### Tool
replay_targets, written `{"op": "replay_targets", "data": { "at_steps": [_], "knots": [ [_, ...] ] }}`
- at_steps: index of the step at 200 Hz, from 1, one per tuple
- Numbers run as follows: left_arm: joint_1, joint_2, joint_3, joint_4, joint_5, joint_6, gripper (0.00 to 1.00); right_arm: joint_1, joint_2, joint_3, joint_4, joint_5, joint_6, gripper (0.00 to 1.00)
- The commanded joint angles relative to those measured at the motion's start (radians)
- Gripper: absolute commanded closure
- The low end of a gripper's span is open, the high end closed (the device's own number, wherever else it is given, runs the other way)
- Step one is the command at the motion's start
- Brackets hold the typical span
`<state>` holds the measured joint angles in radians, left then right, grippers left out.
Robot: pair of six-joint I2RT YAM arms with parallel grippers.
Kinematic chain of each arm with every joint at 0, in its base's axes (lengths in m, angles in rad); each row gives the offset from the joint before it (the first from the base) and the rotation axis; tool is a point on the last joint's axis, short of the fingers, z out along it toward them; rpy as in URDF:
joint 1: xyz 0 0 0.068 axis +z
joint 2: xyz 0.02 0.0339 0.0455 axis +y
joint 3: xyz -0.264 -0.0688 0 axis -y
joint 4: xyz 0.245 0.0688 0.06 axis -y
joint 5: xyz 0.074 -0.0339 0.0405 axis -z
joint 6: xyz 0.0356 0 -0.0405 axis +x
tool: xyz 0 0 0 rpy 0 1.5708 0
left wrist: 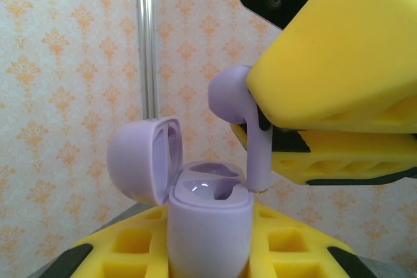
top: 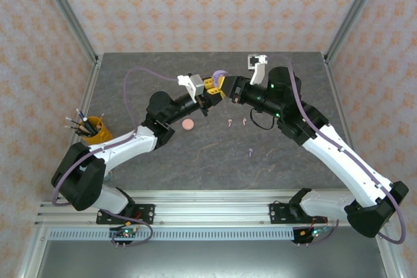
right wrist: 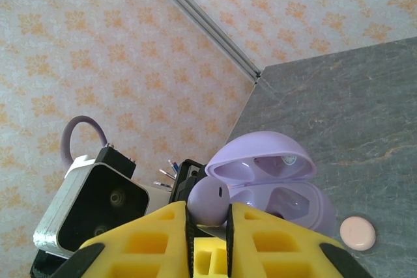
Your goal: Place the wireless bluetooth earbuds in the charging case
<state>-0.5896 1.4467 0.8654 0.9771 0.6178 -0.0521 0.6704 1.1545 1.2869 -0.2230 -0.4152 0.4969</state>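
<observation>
The grey table is cut off by the frame rails at its sides. Above its far middle the two arms meet, and in the top view their pincers crowd together so that what they hold is hard to make out.

The left pincer is clenched on the lilac case, which stands upright with its lid swung open. The case's lower body is hidden between the yellow fingers.

The right pincer is clenched on a lilac earbud, held stem down. Its tip is at the case's open rim, but I cannot tell whether it touches. From the right wrist only the bud's round head shows, the stem buried between the fingers.

A yellow cup of pens stands at the left, partly behind the arm.

A pink case lies shut on the table. To its right are three loose earbuds, two side by side and one nearer, too small to tell their colours surely.
</observation>
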Motion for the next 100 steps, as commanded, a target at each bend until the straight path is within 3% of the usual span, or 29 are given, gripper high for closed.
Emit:
{"op": "replay_targets", "data": {
  "at_steps": [1, 100],
  "knots": [
    [-0.006, -0.016, 0.030, 0.027, 0.007, 0.015, 1.00, -0.005, 0.003, -0.005, 0.017, 0.027, -0.004, 0.80],
    [-0.005, -0.017, 0.019, 0.024, 0.013, 0.009, 1.00, -0.005, 0.021, 0.032, 0.036, 0.032, 0.001, 0.80]
  ]
}}
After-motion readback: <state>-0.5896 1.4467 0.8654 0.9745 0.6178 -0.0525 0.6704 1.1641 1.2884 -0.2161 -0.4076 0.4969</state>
